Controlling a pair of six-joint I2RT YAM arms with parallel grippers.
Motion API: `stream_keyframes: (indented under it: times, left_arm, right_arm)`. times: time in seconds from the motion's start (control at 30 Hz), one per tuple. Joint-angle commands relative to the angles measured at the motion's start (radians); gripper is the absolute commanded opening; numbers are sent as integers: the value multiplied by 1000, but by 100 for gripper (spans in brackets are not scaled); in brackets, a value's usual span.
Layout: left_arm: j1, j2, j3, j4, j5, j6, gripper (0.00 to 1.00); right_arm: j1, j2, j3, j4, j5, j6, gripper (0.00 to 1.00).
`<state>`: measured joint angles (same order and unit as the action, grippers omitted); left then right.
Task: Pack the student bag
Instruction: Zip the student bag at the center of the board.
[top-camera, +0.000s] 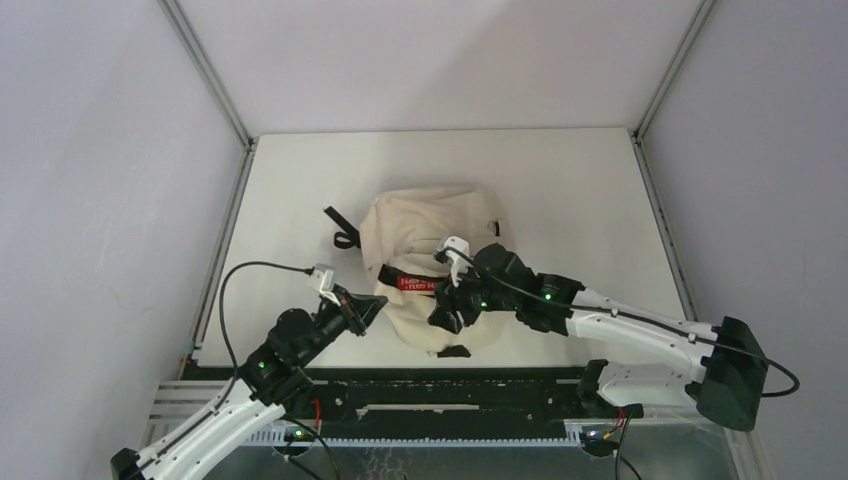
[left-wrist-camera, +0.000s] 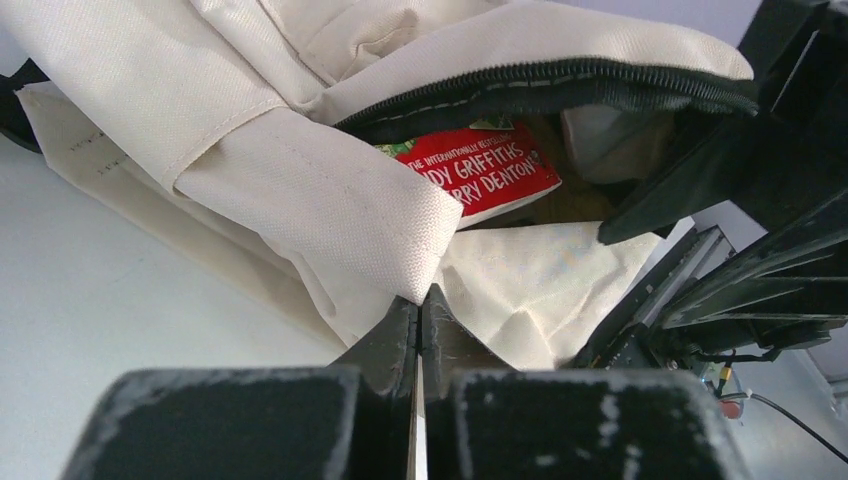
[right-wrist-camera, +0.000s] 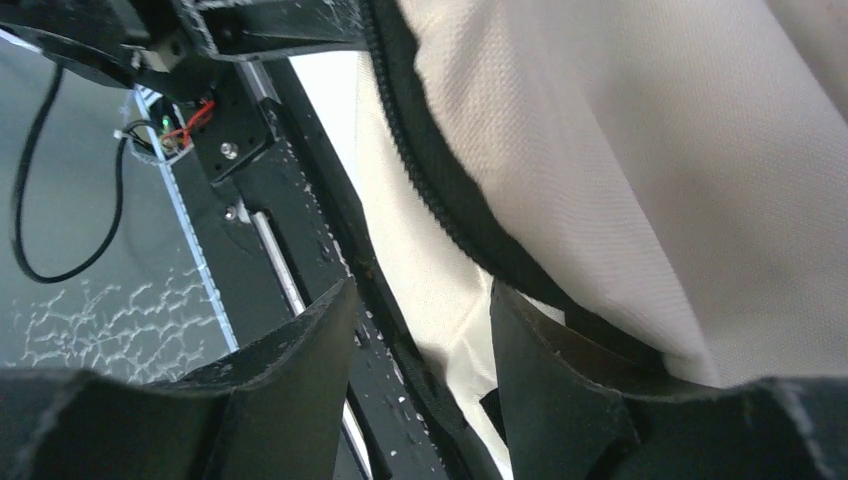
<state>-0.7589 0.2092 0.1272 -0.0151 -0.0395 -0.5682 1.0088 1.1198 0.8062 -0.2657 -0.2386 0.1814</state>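
While left gripper (left-wrist-camera: 420, 302) pinches student bag (top-camera: 430, 225) flap — right gripper (right-wrist-camera: 422, 292) parted, holding nothing

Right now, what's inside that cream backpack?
A red book with white lettering shows through the open zipper of the backpack. Most of the book, and anything deeper, is covered by its canvas.

Cream canvas student bag (top-camera: 425, 235), unzipped at near end, slumped on white table (top-camera: 560, 180)
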Motion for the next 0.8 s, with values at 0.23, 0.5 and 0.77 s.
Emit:
stream_keyframes:
  times: [0.23,0.5,0.77]
  left_arm:
    - [5,17,35,215,11,20,0]
    - [5,-9,32,202,-16,25,0]
    - [4,0,34,194,-19,24,0]
  right_arm:
    - [-38,90,53,-14,134,33,67]
    - [-50,140,56,-62,260,42,71]
    - [-15,197,56,-92,225,28,67]
